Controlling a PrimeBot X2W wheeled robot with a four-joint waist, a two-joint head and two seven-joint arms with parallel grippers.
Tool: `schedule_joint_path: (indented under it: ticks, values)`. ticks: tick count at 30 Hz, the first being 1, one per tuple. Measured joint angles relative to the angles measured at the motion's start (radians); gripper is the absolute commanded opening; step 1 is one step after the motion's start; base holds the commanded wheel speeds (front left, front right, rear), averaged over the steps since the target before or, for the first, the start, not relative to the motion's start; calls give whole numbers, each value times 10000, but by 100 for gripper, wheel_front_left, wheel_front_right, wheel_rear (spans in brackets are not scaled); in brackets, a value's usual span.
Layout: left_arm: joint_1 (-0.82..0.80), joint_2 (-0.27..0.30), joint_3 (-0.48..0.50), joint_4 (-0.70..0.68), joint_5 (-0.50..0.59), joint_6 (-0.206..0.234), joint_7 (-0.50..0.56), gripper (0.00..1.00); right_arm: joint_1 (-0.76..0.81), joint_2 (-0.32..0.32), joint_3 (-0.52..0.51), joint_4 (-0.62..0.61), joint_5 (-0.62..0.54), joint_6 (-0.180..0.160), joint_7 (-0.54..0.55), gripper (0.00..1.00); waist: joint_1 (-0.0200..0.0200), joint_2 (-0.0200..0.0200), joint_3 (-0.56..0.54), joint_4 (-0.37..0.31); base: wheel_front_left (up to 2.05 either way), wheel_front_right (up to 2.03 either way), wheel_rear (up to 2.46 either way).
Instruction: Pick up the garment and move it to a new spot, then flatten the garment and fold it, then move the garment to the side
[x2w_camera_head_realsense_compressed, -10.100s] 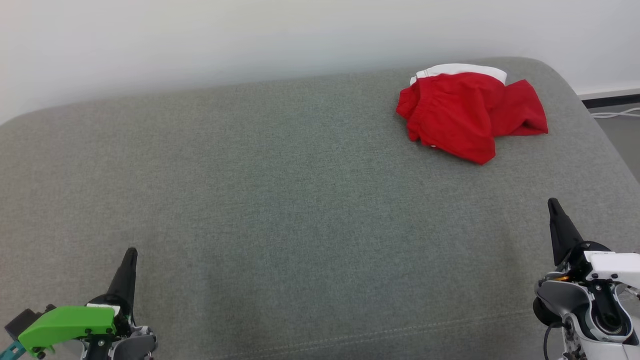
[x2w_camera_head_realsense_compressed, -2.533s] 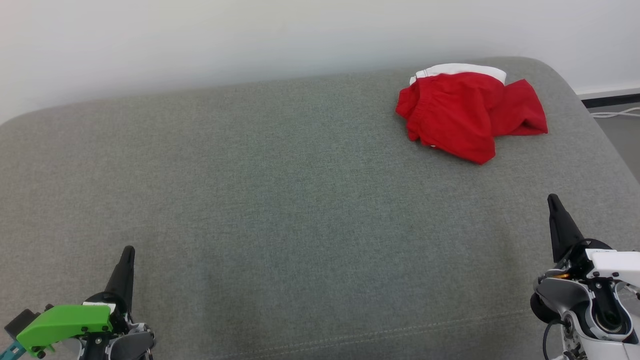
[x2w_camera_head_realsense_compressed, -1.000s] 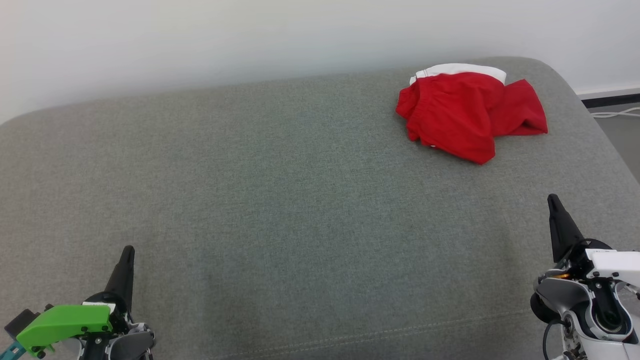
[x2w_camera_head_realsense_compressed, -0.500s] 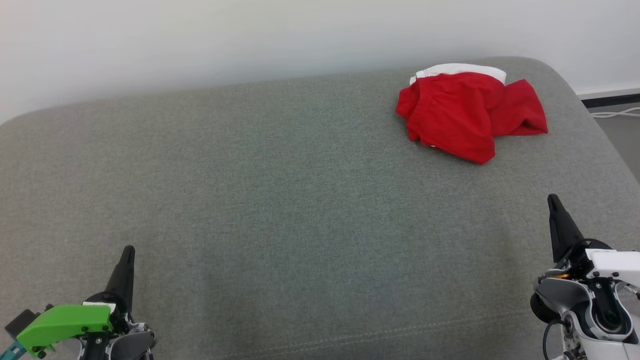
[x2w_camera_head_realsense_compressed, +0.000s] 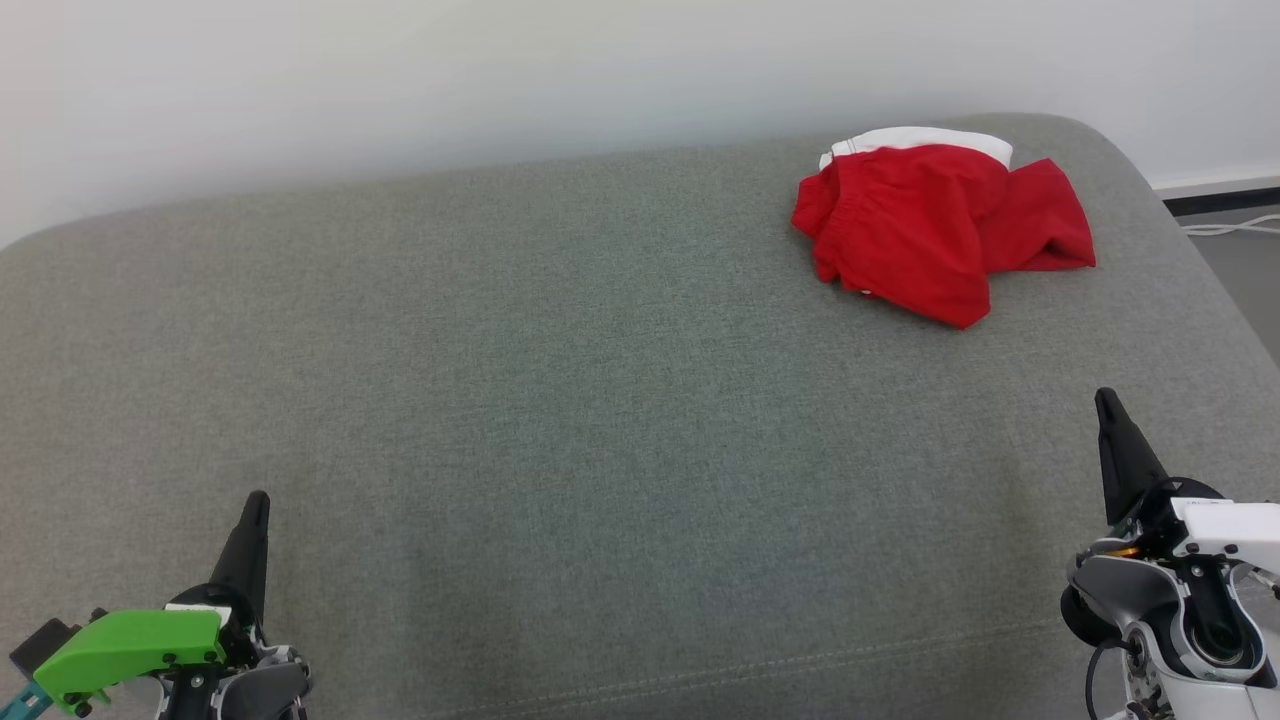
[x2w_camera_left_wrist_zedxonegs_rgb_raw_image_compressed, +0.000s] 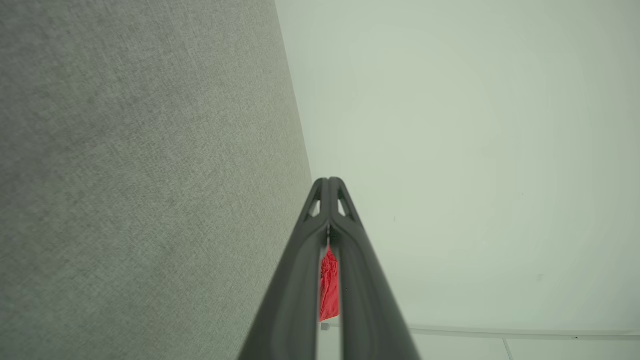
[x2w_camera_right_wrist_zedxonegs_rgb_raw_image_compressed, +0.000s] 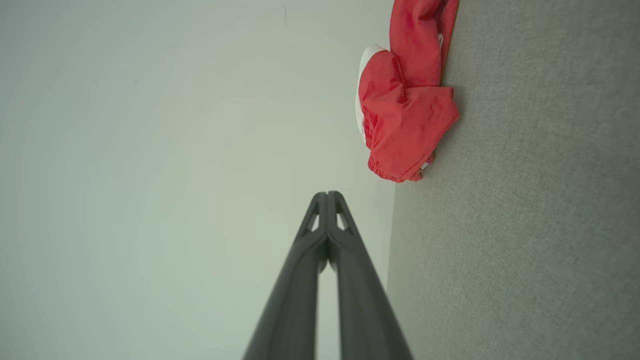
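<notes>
The garment (x2w_camera_head_realsense_compressed: 935, 228) is a pair of red shorts with a white waistband, bunched up at the far right of a grey cushioned surface (x2w_camera_head_realsense_compressed: 560, 400). In the right wrist view the garment (x2w_camera_right_wrist_zedxonegs_rgb_raw_image_compressed: 405, 110) lies ahead, well beyond the fingertips. A sliver of the garment (x2w_camera_left_wrist_zedxonegs_rgb_raw_image_compressed: 328, 285) shows through the gap low between the left fingers. My left gripper (x2w_camera_head_realsense_compressed: 257, 500) rests shut at the lower left, far from the shorts. My right gripper (x2w_camera_head_realsense_compressed: 1103, 398) is shut at the lower right, below the shorts and apart from them. Both hold nothing.
A pale wall (x2w_camera_head_realsense_compressed: 500, 80) runs behind the surface. At the far right the cushion's rounded edge drops to a floor with a dark baseboard (x2w_camera_head_realsense_compressed: 1220, 200) and a white cable (x2w_camera_head_realsense_compressed: 1230, 228). Bare grey fabric spreads between the two grippers.
</notes>
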Motion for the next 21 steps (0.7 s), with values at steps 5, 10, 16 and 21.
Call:
schedule_joint_path:
  ticks: [5,10,16,21]
  values:
    - [0,-2,4,0,12,0,75,0,1,0,0,0,0,0,0,0,0,0,0,0,0,0,0]
    - [0,-4,6,0,15,0,75,0,1,0,2,0,0,0,0,0,0,0,0,0,0,0,0]
    - [0,-6,10,0,27,0,75,0,1,0,2,0,0,0,0,0,0,0,0,0,0,0,0]
    - [-1,-10,12,0,27,0,75,0,1,0,2,0,0,0,0,0,0,0,0,0,0,0,0]
